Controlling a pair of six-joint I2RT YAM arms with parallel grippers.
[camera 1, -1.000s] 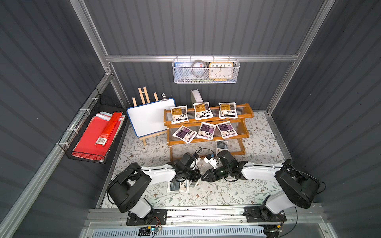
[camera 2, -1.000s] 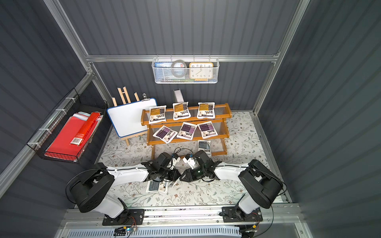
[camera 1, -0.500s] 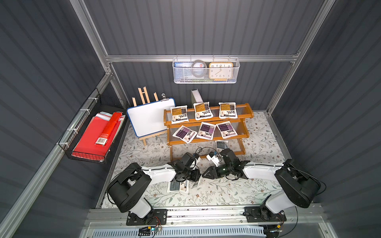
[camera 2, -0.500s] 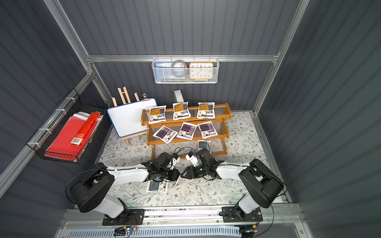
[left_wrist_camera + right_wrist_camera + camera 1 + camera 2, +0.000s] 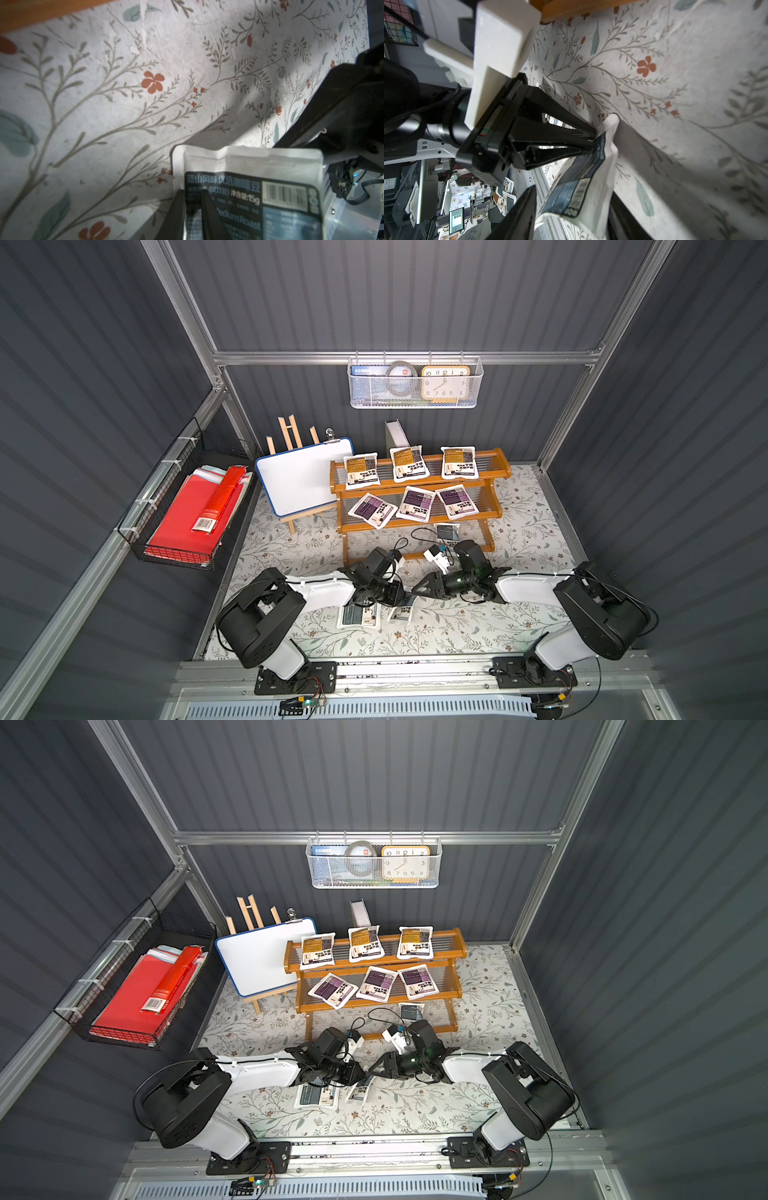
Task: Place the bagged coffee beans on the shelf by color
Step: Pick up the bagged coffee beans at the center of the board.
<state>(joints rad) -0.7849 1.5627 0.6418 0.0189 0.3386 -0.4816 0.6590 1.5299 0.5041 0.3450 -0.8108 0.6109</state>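
The shelf [image 5: 502, 467] carries three yellow-orange bags [image 5: 409, 464] on its top tier, three purple bags [image 5: 417, 504] on the middle tier and one grey-blue bag [image 5: 448, 531] on the bottom tier. Another grey-blue bag [image 5: 358, 616] lies flat on the floral mat. My left gripper [image 5: 192, 199] is shut on the edge of a third grey-blue bag [image 5: 247, 166], held upright above the mat [image 5: 402, 611]. My right gripper [image 5: 572, 193] stands open with its fingers [image 5: 521, 207] on either side of that bag [image 5: 591, 187], apart from it. In both top views the two grippers meet tip to tip [image 5: 368, 1073].
A whiteboard on an easel [image 5: 301, 481] stands left of the shelf. A black wire basket with red folders [image 5: 187, 514] hangs on the left wall. A white mesh basket with a clock [image 5: 413, 383] hangs on the back wall. The arms' base rail [image 5: 415, 672] runs along the front.
My right gripper's jaws have spread wider around the grey-blue bag. The left gripper keeps its hold and has hardly moved.
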